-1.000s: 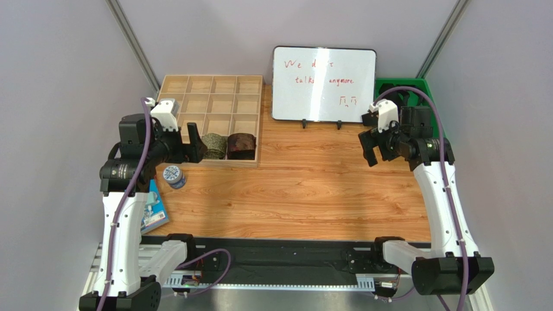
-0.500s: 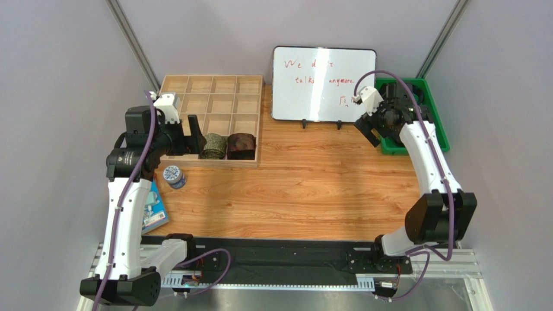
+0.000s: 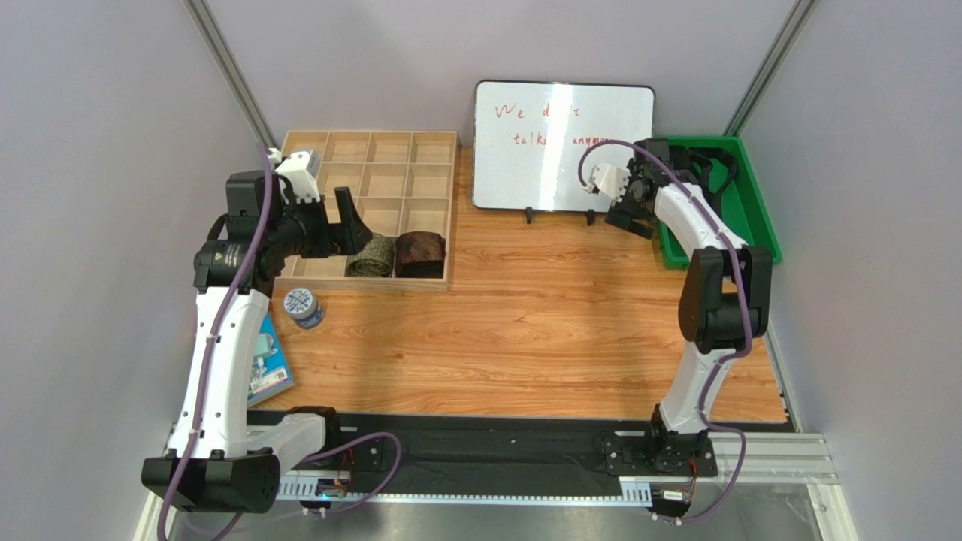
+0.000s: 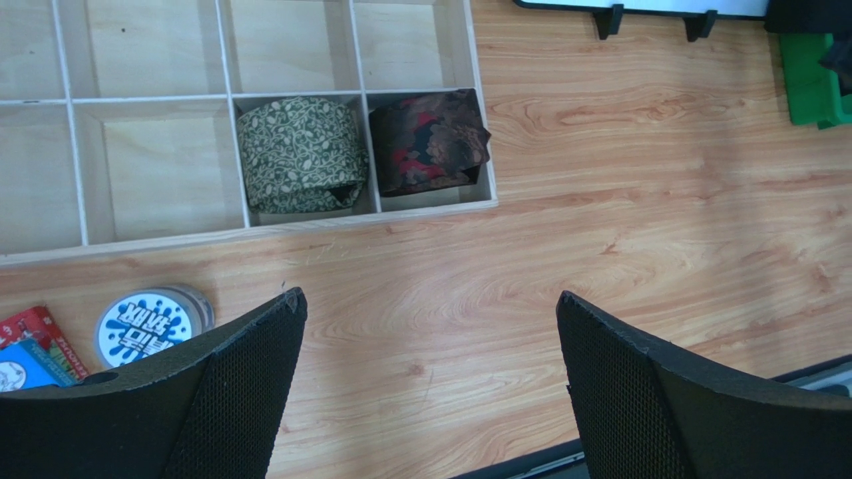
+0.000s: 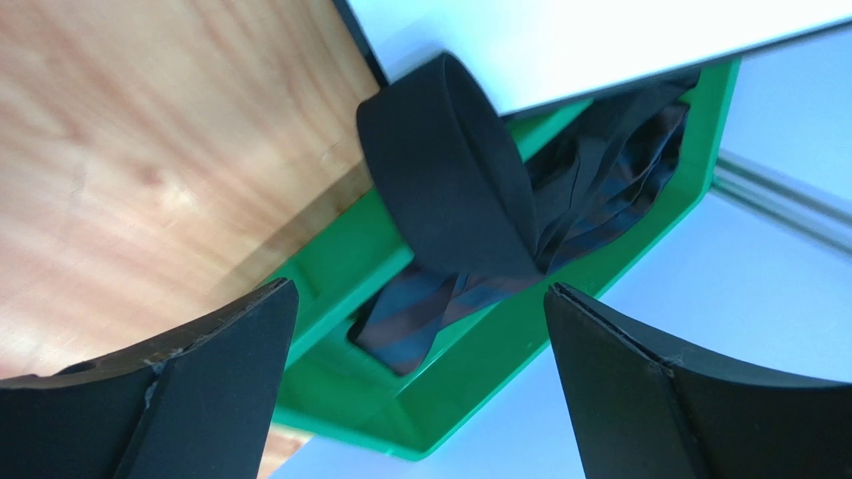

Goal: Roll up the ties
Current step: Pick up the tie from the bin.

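Since a second earlier, the right gripper (image 5: 420,291) had come down to the green bin (image 5: 335,264). Its jaws were spread wide and empty, just short of one black tie (image 5: 445,190) looped over the rim, with more black fabric heaped inside, uncountable. The left gripper (image 4: 430,304), equally wide and empty, hung near the sixteen-cell wooden tray (image 4: 300,225). Two coils filled neighbouring front cells: one olive-green tie (image 4: 300,155) and one reddish-brown tie (image 4: 430,140).

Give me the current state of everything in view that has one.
left gripper: open, holding nothing.
right gripper: open, at the green bin, holding nothing.
olive-green tie: rolled, in a wooden tray compartment.
reddish-brown tie: rolled, in the next compartment.
black ties: unrolled, loose in the green bin, one looping above its rim.
whiteboard: upright, red writing.
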Motion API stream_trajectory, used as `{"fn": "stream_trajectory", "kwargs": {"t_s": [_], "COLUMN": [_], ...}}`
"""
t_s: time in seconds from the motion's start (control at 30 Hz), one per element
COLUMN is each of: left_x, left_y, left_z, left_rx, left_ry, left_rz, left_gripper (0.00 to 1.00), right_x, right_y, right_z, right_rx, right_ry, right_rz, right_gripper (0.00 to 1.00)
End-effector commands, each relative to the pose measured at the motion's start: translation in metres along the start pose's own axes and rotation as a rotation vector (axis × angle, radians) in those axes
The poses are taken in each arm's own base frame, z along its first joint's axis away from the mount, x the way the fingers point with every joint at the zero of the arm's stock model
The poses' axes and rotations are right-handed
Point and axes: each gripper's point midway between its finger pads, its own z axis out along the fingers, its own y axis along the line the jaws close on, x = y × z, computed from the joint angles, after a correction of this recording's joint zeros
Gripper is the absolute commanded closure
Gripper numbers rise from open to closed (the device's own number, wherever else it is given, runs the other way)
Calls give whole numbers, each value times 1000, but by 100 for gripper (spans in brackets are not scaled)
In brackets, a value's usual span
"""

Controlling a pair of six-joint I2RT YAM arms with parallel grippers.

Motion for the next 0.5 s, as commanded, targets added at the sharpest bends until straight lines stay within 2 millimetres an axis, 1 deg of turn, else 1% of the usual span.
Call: {"fn": "stream_trajectory", "kwargs": {"t_s": [0.0,0.03,0.07,0.2,0.3,0.4,0.43,0.47], "left_x": [-18,-17,-15,-15,-16,-16,-16,-16], "left_y": [-13,-14,-13,-13,-14,-16,-16,-16], "left_z": [-7,-6,-4,-1,-1,-2,-3,-4], "left_rx": [60,67,67,69,76,87,87,87], "left_ry": [-65,-59,-53,-44,-48,-49,-49,-52], "left_rz": [14,14,12,13,17,15,20,24], "left_gripper": [0,1,1,1,1,1,1,1], "right_x": [-13,-13,-14,-12,-8,-3,-3,-3], "right_y": [-42,-43,-41,-35,-29,-26,-26,-24], "right_z": [17,21,31,49,61,67,67,68], "right_rx": [147,150,138,117,110,103,103,100], "right_ry": [28,32,43,71,102,120,124,125], "right_rz": [-109,-115,-123,-142,-161,-167,-172,-174], "right_gripper": [0,0,0,1,5,15,23,28]}}
